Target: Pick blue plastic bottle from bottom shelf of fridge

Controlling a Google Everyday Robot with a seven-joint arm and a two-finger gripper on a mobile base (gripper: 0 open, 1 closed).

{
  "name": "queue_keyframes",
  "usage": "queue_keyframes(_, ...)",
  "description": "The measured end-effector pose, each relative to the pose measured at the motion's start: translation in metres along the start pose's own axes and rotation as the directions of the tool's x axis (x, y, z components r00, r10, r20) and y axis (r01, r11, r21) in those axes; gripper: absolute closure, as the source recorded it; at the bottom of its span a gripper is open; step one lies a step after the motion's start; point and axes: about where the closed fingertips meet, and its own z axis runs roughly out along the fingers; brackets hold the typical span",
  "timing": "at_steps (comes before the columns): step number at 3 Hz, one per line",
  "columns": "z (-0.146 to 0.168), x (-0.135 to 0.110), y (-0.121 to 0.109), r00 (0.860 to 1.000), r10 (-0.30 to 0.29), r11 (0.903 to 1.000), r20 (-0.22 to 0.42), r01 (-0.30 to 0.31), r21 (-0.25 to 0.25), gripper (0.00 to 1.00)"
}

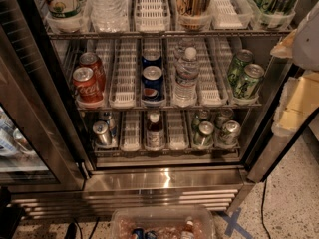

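Note:
The fridge (164,180) stands open in front of me. The blue plastic bottle (154,129) stands upright in the middle lane of the bottom shelf (167,151). It has a white cap, a dark body and a pale label band. White slotted trays lie empty on both sides of it. My gripper is partly in view. A pale rounded part and the fingers show at the right edge, well above and to the right of the bottle.
Silver cans (102,132) stand left of the bottle and green cans (204,133) stand right of it. The shelf above holds red cola cans (87,83), Pepsi cans (152,81), a clear water bottle (187,76) and green cans (246,78). The glass door (20,148) at left is shut. A clear bin (162,223) sits on the floor.

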Motion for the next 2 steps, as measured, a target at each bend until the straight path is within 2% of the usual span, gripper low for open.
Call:
queue_keyframes(1, 0.0000, 0.0000, 0.0000, 1.000, 0.000, 1.0000, 0.000, 0.000, 0.000, 0.00)
queue_keyframes(2, 0.0098, -0.0019, 0.0017, 1.000, -0.006, 0.9998, -0.013, 0.006, 0.021, 0.00)
